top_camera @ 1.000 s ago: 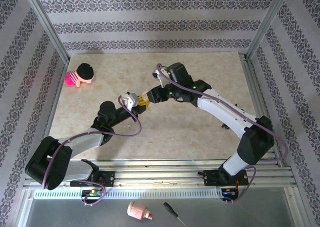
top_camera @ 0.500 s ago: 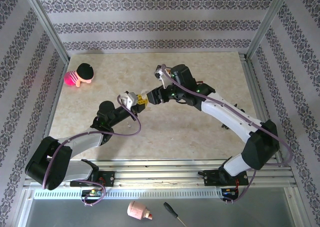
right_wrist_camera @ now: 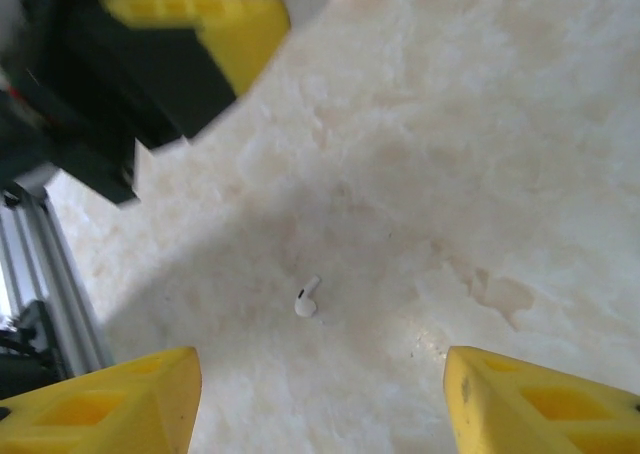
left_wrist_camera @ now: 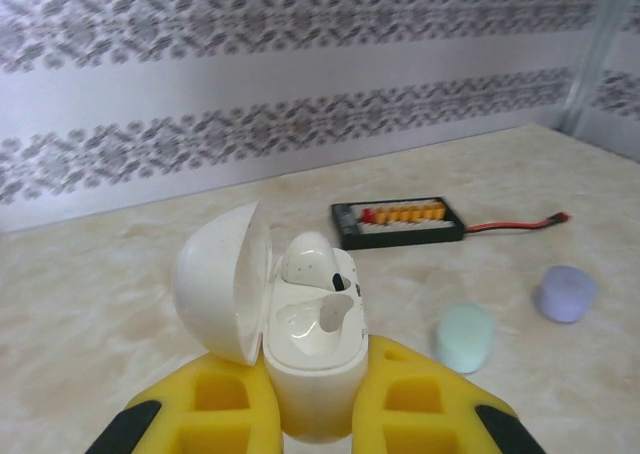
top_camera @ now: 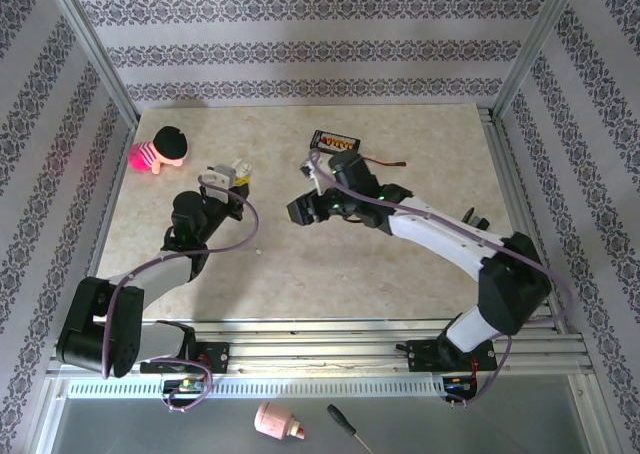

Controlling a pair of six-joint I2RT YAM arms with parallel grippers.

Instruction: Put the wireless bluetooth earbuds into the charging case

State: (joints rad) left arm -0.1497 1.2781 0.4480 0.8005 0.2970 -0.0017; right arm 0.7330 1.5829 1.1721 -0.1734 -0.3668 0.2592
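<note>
Left gripper (left_wrist_camera: pixel 315 414) pinches the charging case (left_wrist_camera: pixel 318 349) upright, lid swung open so the sockets face up, with the seated earbud (left_wrist_camera: pixel 308 261) already inside. Right gripper (right_wrist_camera: pixel 320 399) hovers mid-table, fingers spread wide, well above and to the right of the loose earbud (right_wrist_camera: pixel 306 299) on the table (right_wrist_camera: pixel 480 124).

Glossy white plastic charging case (left_wrist_camera: pixel 312 369), matt marble-look table (left_wrist_camera: pixel 90 284)
</note>
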